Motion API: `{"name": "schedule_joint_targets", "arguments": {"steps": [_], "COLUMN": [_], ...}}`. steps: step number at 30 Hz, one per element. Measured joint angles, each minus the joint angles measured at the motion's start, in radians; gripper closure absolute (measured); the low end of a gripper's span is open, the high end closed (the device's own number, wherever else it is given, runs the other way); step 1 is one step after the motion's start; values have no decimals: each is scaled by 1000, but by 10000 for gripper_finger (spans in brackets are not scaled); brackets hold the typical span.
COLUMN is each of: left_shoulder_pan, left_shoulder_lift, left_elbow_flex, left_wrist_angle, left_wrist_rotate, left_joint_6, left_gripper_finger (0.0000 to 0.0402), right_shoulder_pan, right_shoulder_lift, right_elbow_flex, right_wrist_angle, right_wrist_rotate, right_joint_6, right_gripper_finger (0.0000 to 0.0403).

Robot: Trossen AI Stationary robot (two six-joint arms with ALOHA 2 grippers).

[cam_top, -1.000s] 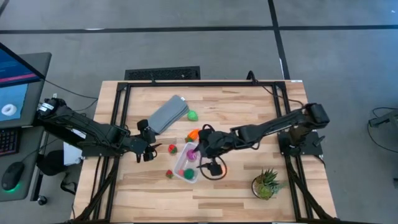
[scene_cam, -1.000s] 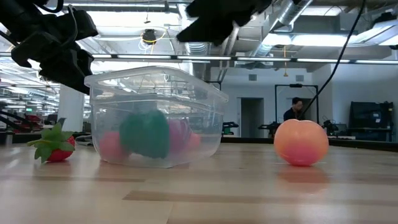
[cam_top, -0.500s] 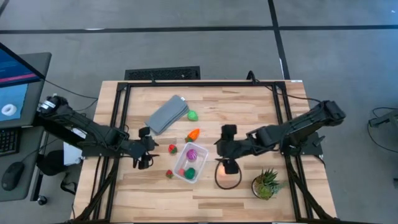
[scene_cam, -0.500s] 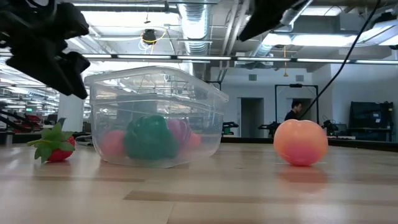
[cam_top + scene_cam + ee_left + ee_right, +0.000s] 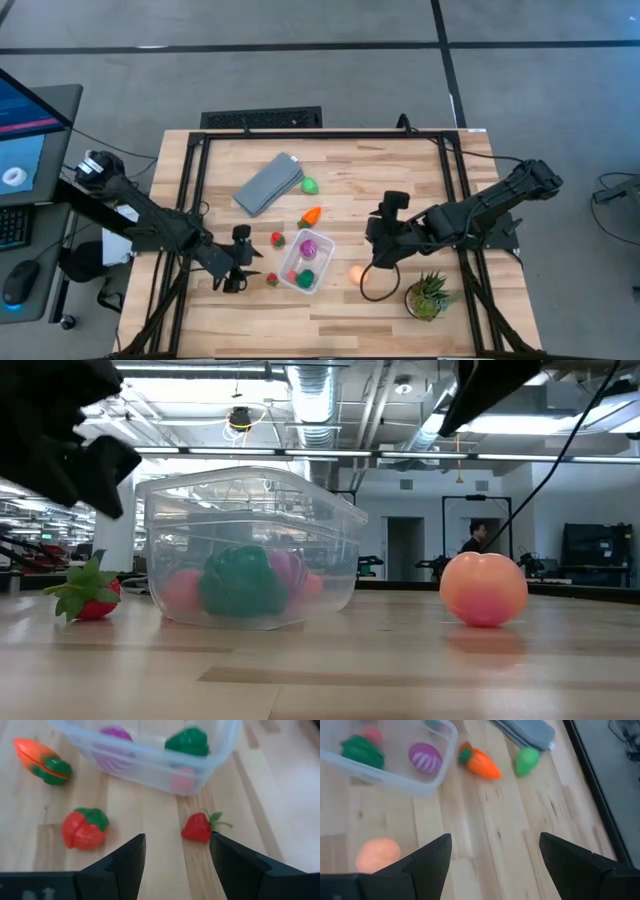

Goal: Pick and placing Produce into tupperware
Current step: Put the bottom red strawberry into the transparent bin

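Beside the tupperware, strawberry looks light, smooth; left hand half-open, right hand wide, both empty.

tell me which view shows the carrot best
The right wrist view: the carrot lies whole and unblocked beside the tub. The left wrist view shows it at the picture's edge, the high view shows it small, and the low view does not show it.

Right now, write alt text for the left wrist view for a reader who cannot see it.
The left gripper, open and empty, hovers over a wooden table near a small strawberry lying outside a clear container. The container holds purple, green and pink pieces; a bigger strawberry and a carrot lie loose nearby.
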Motion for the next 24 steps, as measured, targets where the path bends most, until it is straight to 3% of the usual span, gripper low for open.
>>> {"name": "schedule_joint_targets", "arguments": {"steps": [11,17,24], "left_shoulder_pan": [-35,-59,-60], "left_shoulder_lift": [246,274,270], "left_elbow_flex": [0,0,16], "left_wrist_angle": [186,198,196], "left_wrist_rotate": [-16,-30,-73], "left_joint_6": [-34,-46,-46], "left_gripper_finger": [191,191,178], "right_shoulder_pan": [0,0,0], "right_shoulder_lift": [0,0,1], "right_elbow_flex": [0,0,0], "right_wrist_angle": [-170,-298,-304], "right_wrist_rotate": [40,50,50], "right_joint_6": [129,237,245], "right_gripper_finger": [79,79,79]}}
